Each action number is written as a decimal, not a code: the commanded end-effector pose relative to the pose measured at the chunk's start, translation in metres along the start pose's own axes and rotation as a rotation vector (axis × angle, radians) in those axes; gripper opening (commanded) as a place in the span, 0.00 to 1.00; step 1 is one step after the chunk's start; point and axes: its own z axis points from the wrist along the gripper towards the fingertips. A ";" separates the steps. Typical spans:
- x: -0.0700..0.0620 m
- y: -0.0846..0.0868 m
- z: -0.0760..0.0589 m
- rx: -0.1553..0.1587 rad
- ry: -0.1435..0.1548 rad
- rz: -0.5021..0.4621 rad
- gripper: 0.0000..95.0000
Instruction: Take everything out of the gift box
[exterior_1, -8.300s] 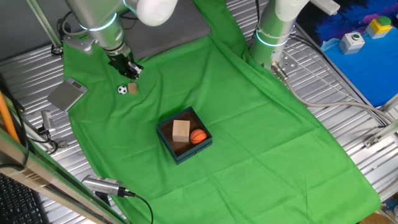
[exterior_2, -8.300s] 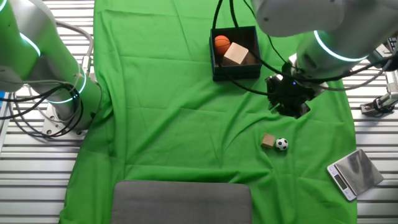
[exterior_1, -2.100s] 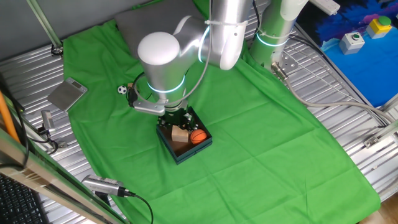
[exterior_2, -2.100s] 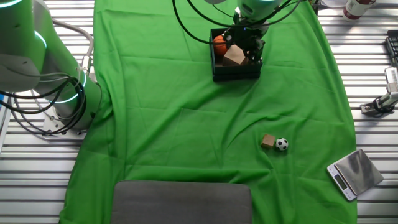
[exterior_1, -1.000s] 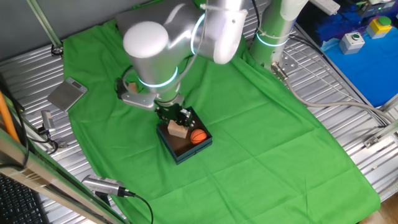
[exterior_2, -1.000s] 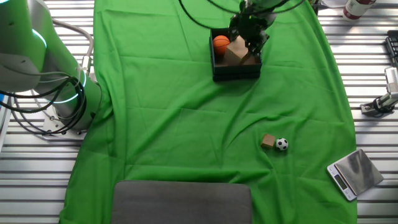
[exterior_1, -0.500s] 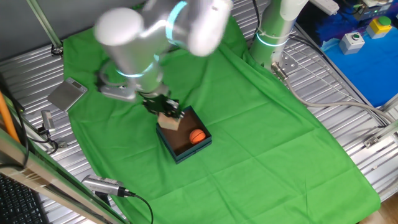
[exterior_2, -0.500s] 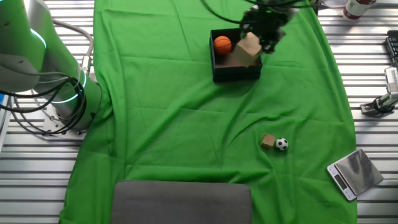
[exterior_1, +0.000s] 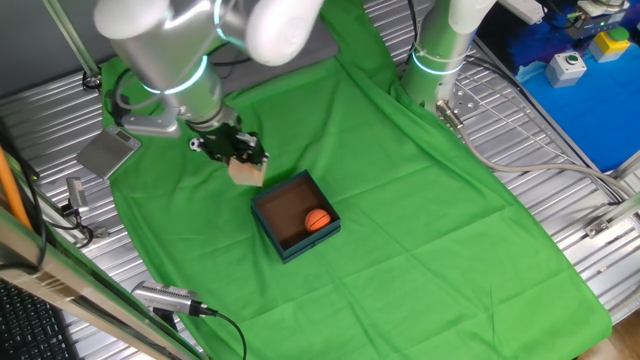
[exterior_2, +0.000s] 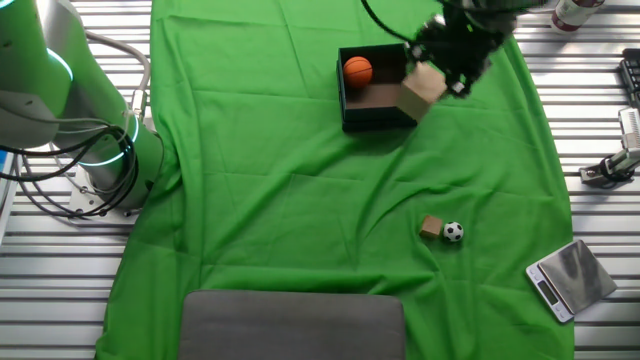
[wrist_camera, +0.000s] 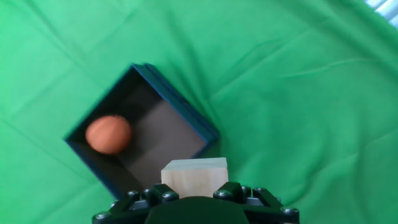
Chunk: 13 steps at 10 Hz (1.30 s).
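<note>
Tan wooden block (exterior_1: 245, 172) is pinched in the claw (exterior_1: 243, 160) just beside the dark teal-blue square gift box (exterior_1: 268, 218), so setting it down comes next, then the small orange basketball (exterior_1: 317, 220).

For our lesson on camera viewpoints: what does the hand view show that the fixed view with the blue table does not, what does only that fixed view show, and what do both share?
Only the hand view: close detail of the dark teal gift box.

Only the fixed view: the silver arm, flat grey metal plate, blue table.

Both: the pale wooden block in the gripper, the small orange basketball in the box, the green cloth.
</note>
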 end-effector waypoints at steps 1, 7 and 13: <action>0.007 -0.013 0.007 0.004 -0.002 -0.013 0.00; 0.012 -0.020 0.010 0.015 0.017 0.050 0.00; 0.012 -0.020 0.010 0.026 -0.001 0.222 0.00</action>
